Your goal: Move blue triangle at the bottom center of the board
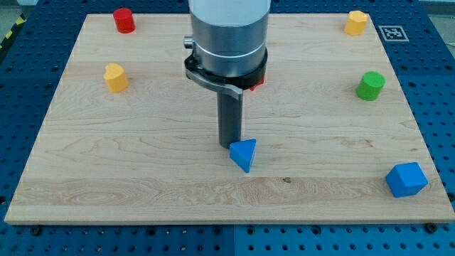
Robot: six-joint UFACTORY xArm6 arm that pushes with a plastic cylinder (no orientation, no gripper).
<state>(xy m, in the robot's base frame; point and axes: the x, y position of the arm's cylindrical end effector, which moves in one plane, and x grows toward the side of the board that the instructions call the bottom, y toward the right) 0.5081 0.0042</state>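
Observation:
The blue triangle [244, 154] lies on the wooden board [142, 171], a little right of the middle and toward the view's bottom. My tip [228, 146] is the lower end of the dark rod and stands just left of and above the triangle, touching or nearly touching its upper left edge. The arm's grey body hides the board behind the rod.
A red cylinder [124, 20] stands at the top left, a yellow block [116, 77] at the left, a yellow block [356, 22] at the top right, a green cylinder [370, 85] at the right, a blue block [407, 179] at the bottom right. A red block [259, 80] peeks out behind the arm.

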